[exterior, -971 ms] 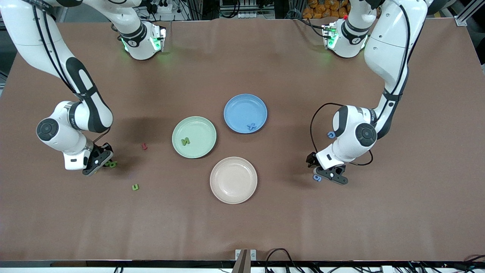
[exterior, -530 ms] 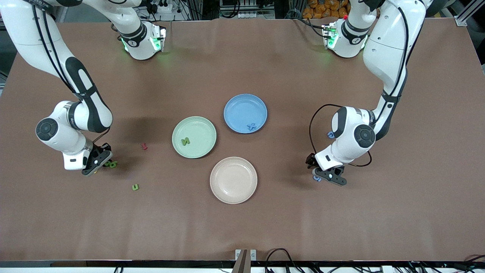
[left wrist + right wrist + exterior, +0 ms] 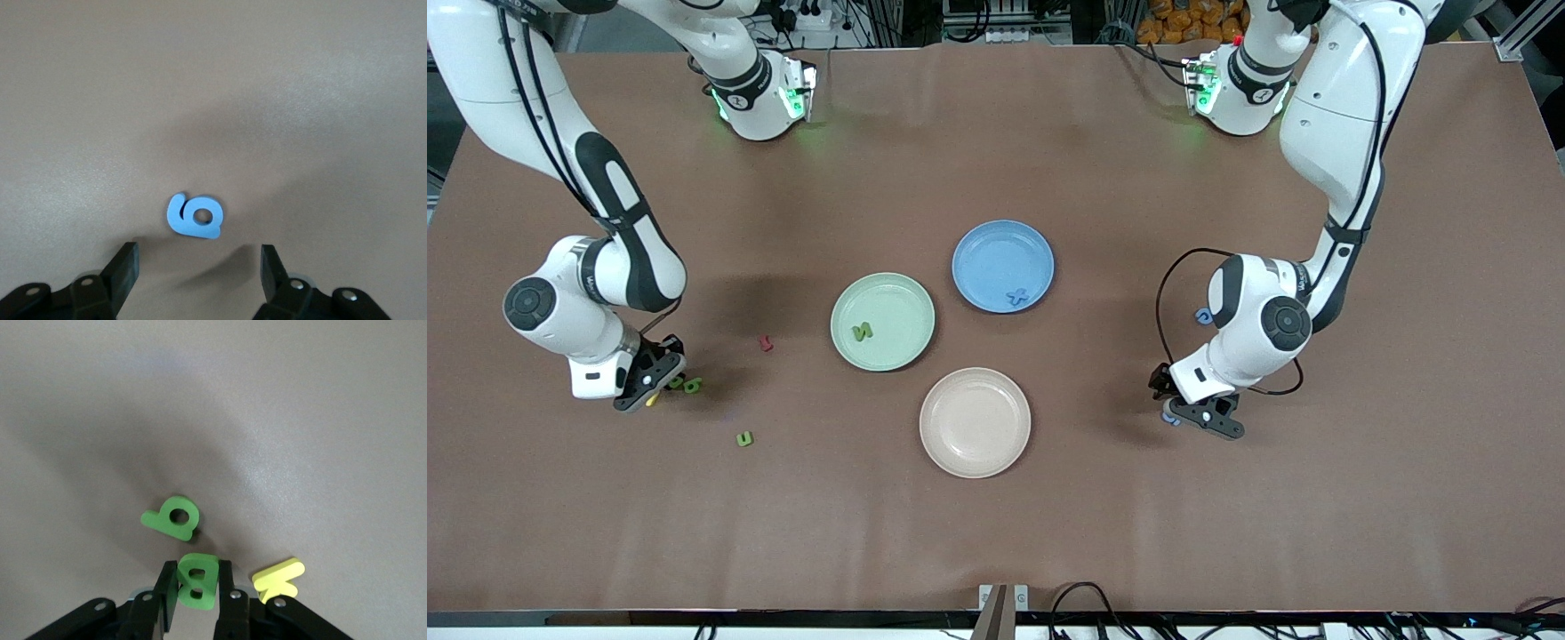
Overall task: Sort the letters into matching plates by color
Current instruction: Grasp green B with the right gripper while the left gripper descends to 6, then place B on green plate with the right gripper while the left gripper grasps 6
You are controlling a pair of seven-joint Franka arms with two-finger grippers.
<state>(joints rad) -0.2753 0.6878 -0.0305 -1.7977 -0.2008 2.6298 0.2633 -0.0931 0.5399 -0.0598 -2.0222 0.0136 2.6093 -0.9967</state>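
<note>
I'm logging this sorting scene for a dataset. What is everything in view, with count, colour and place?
plates: three; mint green, blue, beige-white nearest the camera; mid-table.
green letters: four; N in the green plate, B in the right gripper, a b-shape beside it, one nearer the camera.
blue letters: three seen; one in the blue plate, a 6-shape, one by the left arm.
yellow K: one, beside B.
red letter: one, toward the right arm's end.
right gripper: shut on B.
left gripper: open, above the 6-shape.
</note>
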